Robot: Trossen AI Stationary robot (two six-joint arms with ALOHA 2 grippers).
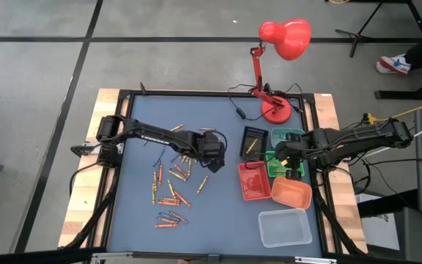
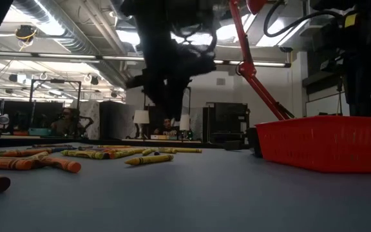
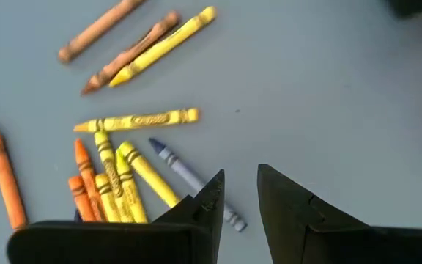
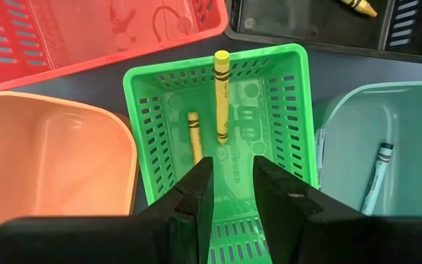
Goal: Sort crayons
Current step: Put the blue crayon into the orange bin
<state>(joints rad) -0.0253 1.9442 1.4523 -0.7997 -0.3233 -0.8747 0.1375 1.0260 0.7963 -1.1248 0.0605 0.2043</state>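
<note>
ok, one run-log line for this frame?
left tool: open, empty, above loose crayons | right tool: open, above green tray | green tray: two yellow crayons

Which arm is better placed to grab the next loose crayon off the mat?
Left: its tool hangs open over the loose crayons, a blue crayon beside its fingertips. The right tool is above the green tray.

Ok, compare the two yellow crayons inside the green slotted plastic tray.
The longer yellow crayon leans with its tip on the green slotted plastic tray's rim; the shorter yellow crayon lies flat on the floor. The longer one shows a black-printed wrapper; the shorter looks plainer. Both lie roughly parallel.
</note>
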